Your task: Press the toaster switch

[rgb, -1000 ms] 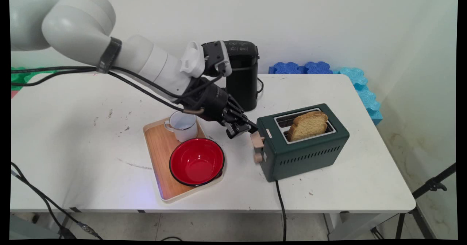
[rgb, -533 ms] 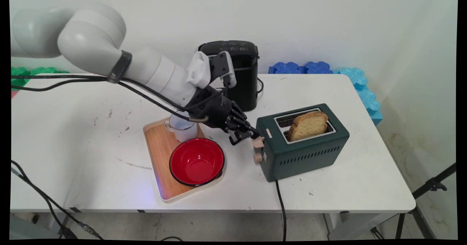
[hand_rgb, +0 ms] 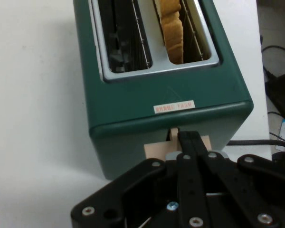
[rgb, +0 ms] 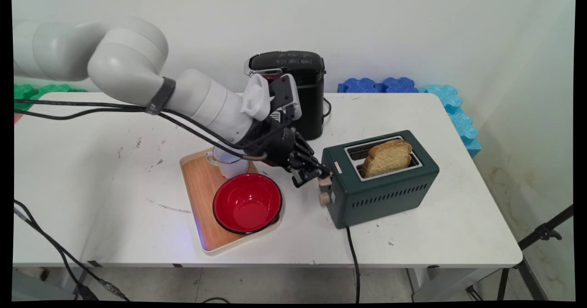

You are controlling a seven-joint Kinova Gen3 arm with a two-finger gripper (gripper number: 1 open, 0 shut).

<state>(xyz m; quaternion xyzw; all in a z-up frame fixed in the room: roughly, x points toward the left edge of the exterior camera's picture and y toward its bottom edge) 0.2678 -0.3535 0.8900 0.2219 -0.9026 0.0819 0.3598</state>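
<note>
Hand [rgb: 316, 176] — fingers together, tips on toaster [rgb: 380, 179] lever [hand_rgb: 176, 147]; bread slice [rgb: 387, 157] raised — press straight down, staying centred.

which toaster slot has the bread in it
The slot nearer the table's front edge holds the bread, standing upright. The slot nearer the wall is empty.

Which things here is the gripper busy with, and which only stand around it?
In use: gripper, shut, tip at the lever of the toaster; bread slice standing in one slot.
Standing by: tray holding red bowl and mug; coffee machine; table.
</note>
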